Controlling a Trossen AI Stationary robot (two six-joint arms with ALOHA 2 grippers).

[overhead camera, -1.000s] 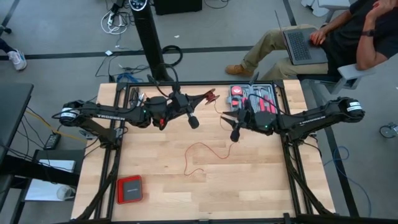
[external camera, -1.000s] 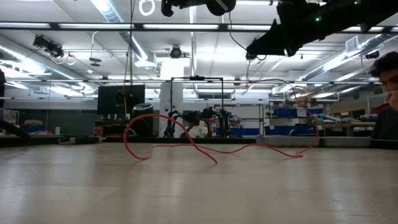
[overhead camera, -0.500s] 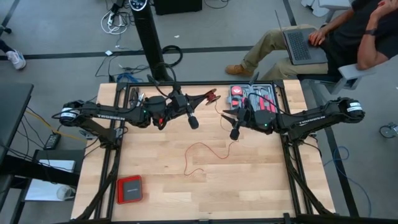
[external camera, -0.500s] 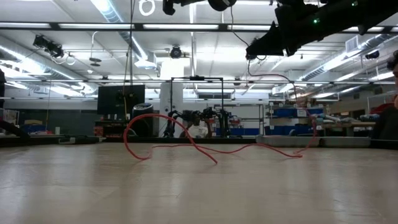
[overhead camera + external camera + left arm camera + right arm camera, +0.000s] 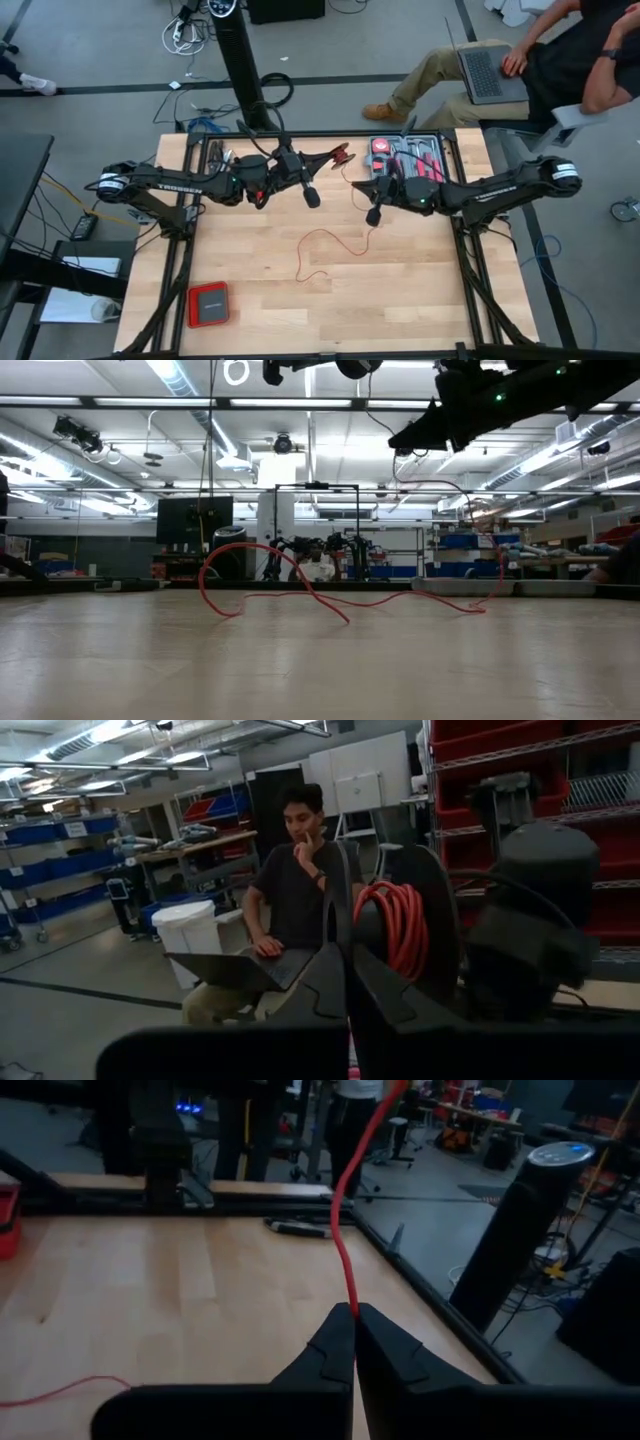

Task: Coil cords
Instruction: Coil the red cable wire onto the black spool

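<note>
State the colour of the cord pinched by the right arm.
Red cord, clearest in the right wrist view.

Room: open workshop, grey floor (image 5: 90, 45).
Ceiling strip lights (image 5: 170, 372) on; blue-bin shelving (image 5: 60, 830) along wall; a seated person (image 5: 560, 50) with laptop (image 5: 485, 70) beside the wooden table (image 5: 400, 300).

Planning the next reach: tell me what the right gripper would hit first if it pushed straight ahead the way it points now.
Probably nothing nearby. The right gripper, shut on the red cord, points over the bare wooden table toward its far edge rail; depth is hard to judge.
</note>
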